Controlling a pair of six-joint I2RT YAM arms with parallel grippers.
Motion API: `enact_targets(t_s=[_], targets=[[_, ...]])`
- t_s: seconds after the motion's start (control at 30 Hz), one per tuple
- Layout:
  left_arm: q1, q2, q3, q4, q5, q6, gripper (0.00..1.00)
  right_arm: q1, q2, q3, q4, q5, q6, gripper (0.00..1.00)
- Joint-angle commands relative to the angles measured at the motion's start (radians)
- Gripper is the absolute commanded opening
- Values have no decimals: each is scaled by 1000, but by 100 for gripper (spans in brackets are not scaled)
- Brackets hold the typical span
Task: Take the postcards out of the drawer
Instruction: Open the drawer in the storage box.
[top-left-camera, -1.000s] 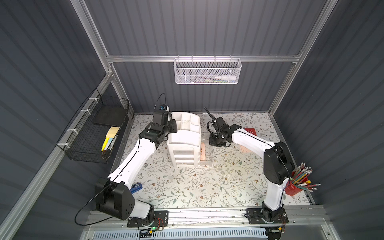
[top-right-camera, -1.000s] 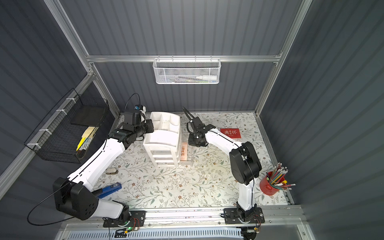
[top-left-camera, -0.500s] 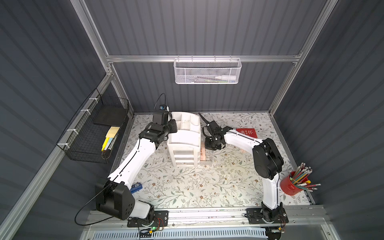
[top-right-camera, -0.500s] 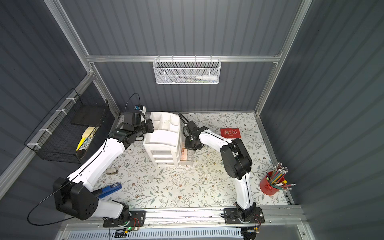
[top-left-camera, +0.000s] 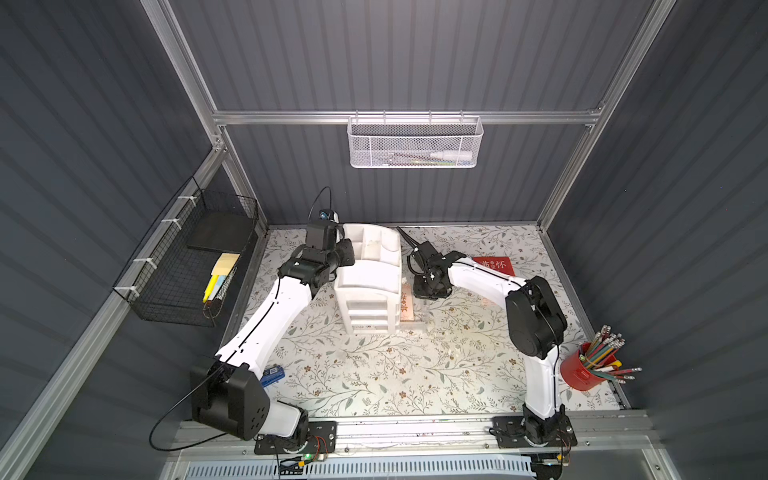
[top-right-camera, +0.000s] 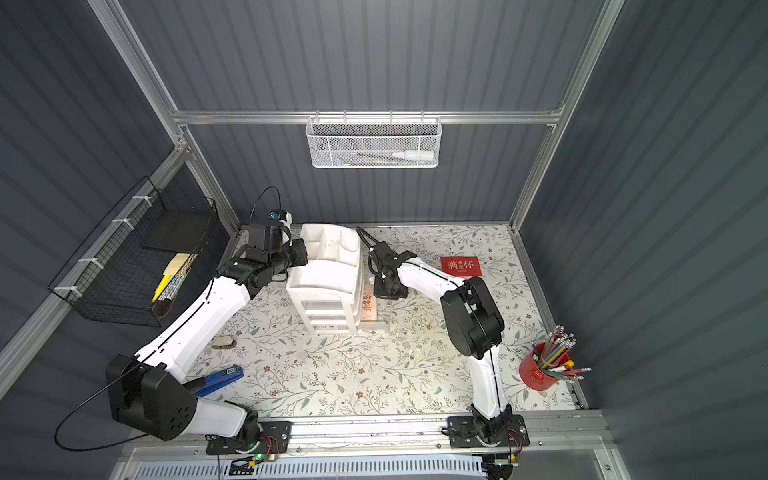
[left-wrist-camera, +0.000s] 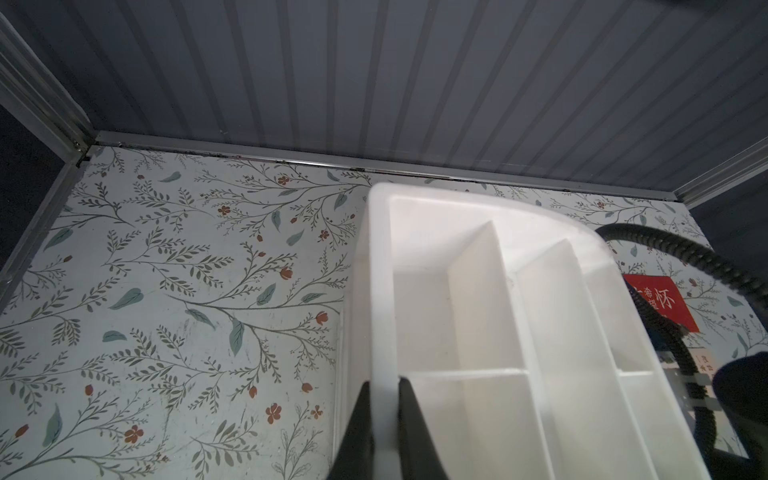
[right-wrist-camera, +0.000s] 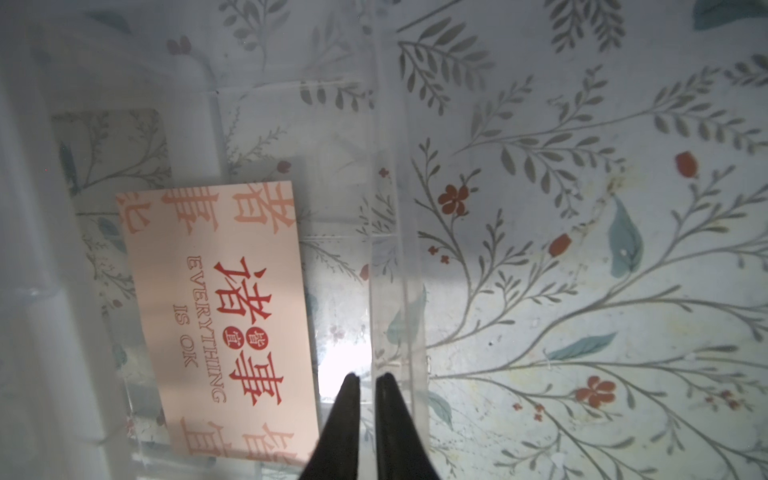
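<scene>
Peach postcard (right-wrist-camera: 220, 316), printed with red characters and the words "EVERYTHING IS OK", lies flat in the clear drawer (right-wrist-camera: 395, 174) that stands open at the right side of the white organizer (top-left-camera: 368, 282), near the middle of the bench (top-left-camera: 374, 374). Red postcard (top-left-camera: 493, 264) with white characters lies flat on the bench toward the far right corner, well apart from the drawer. Right pincer (right-wrist-camera: 369, 376) points into the drawer just beside the peach card's long edge, between it and a clear drawer wall, its jaws drawn nearly together with only a slit between them. Left pincer (left-wrist-camera: 382, 384) is clamped on the organizer's top rim, one finger on either side of the wall. Red pencil cup (top-left-camera: 582, 370) stands at the near right corner.
</scene>
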Motion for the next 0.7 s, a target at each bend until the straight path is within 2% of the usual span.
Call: enact_targets(t_s=[0.0,0.53,0.67], targets=[[4,46,-68,-180,-73,85,0,-41,-9,-7,-91,85,-28,14],[4,59,-45,-177,-65,88,0,-64,-31,-5,-105,95,-46,15],[4,59,-40,-177,-62,86,0,-64,-66,-33,-44,-3,-58,17]])
